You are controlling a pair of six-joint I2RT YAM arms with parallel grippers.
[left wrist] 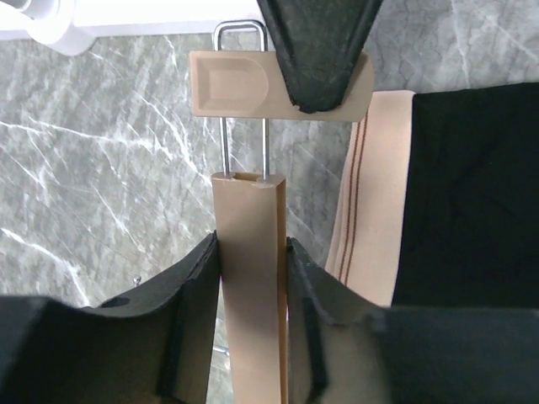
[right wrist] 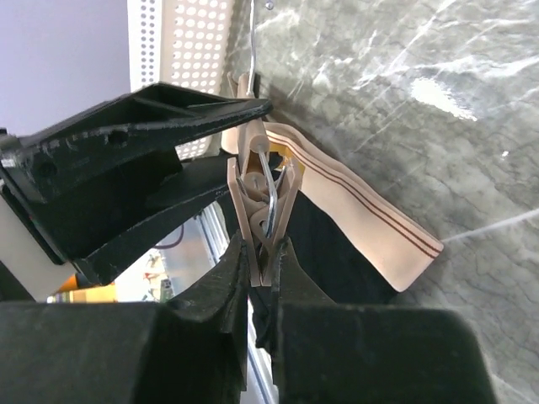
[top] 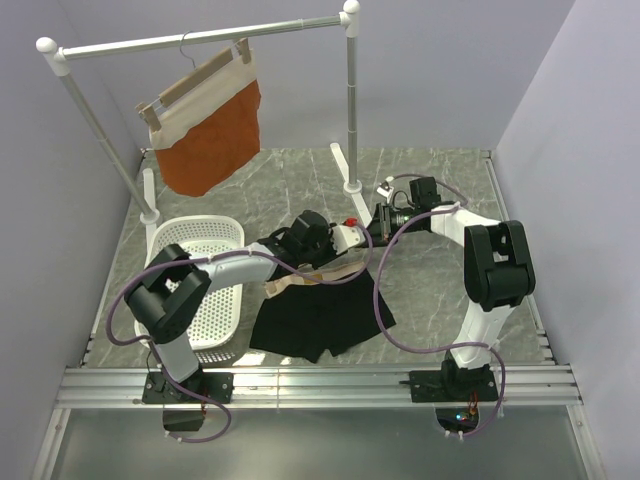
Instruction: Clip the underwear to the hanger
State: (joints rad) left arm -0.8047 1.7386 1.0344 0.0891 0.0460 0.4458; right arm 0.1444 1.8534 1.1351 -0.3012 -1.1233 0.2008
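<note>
**Item: the underwear** (top: 315, 322). Black boxer-brief shorts lying flat at the middle of the table (top: 440, 170), legs toward the near edge. The knit is soft, matte and limp. I judge it light, and likely to sag and fold wherever it is not held. The waistband (left wrist: 370, 194) is a tan elastic strip with two thin brown lines. It is firmer than the body and the proper place for a clip to bite. It lies just beside the hanger bar. Whether it sits inside the clip's mouth, I cannot tell.

**Item: the hanger** (left wrist: 248, 252). A pale wooden bar, square-edged, smooth and rigid, held up alongside the waistband edge of the shorts. It should slide little in a firm grip. My left fingers (left wrist: 189, 328) are pressed onto its two sides, pinching the bar.

**Item: clip** (right wrist: 263, 189). Two flat wooden leaves on a thin steel wire spring, rounded at the ends. My right fingers (right wrist: 210, 311) are closed on its tail ends, squeezing them together. The spring will resist, and the smooth wood may slip if I am off centre.

**Surroundings:**
- Table top: grey, marble-patterned.
- White perforated plastic basket (top: 200, 222), by the left edge.
- White tube rack (top: 200, 38), along the far edge, carrying a rust-orange garment (top: 215, 140) on a twin hanger.
</note>
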